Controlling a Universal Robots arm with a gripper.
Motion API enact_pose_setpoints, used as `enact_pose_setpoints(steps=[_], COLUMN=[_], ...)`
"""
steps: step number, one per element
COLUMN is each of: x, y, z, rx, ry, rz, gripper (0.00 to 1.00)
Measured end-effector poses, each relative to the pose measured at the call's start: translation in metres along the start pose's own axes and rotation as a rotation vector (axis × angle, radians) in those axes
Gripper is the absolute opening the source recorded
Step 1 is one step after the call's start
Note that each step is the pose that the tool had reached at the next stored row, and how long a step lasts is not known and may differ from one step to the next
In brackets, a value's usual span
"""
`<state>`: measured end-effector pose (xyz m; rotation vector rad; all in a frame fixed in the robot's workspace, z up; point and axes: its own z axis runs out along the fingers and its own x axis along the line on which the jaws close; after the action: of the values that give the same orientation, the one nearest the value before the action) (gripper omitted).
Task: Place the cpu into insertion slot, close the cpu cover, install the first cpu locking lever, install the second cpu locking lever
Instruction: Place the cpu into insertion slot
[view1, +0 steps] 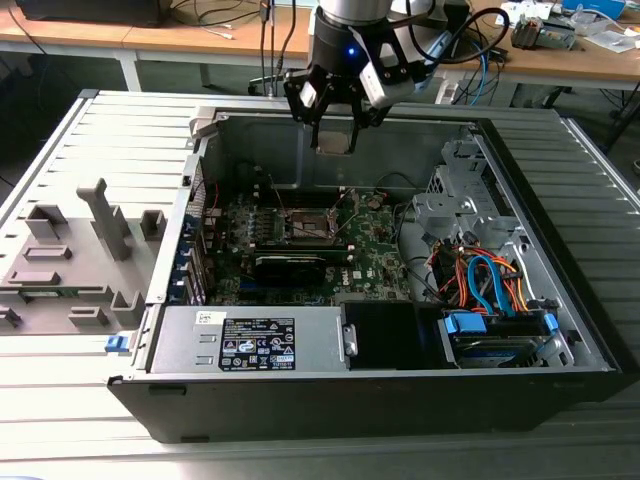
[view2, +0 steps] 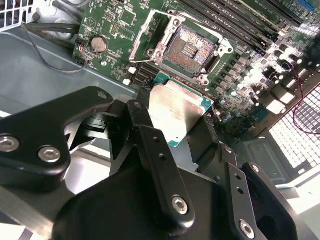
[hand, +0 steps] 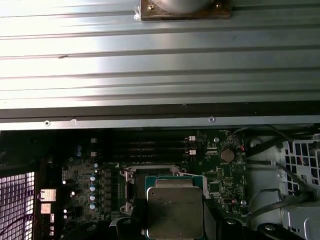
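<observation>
The gripper (view1: 334, 135) is clamped on the cpu (view2: 176, 107), with its fingers (view2: 141, 120) pinching two opposite edges. The chip is square, so it has no long axis. Its metal face is turned toward the wrist. The bare insertion slot (view2: 189, 47) lies beyond the fingertips, and its cpu cover (view2: 149, 32) seems raised.

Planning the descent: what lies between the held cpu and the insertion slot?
Nothing raised: in the second wrist view, just motherboard between cpu and open insertion slot.

Even room light, white glare on motherboard (view2: 240, 70), shadowed case (view1: 260, 150) interior
</observation>
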<state>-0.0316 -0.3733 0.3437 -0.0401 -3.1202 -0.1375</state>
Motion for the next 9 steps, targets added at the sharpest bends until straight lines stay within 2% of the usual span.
enact_pose_setpoints(steps=[9], x=[0.0], y=[-0.0017], z=[0.0004], rx=[-0.0001], ry=[0.0], rz=[0.0], gripper=[0.55])
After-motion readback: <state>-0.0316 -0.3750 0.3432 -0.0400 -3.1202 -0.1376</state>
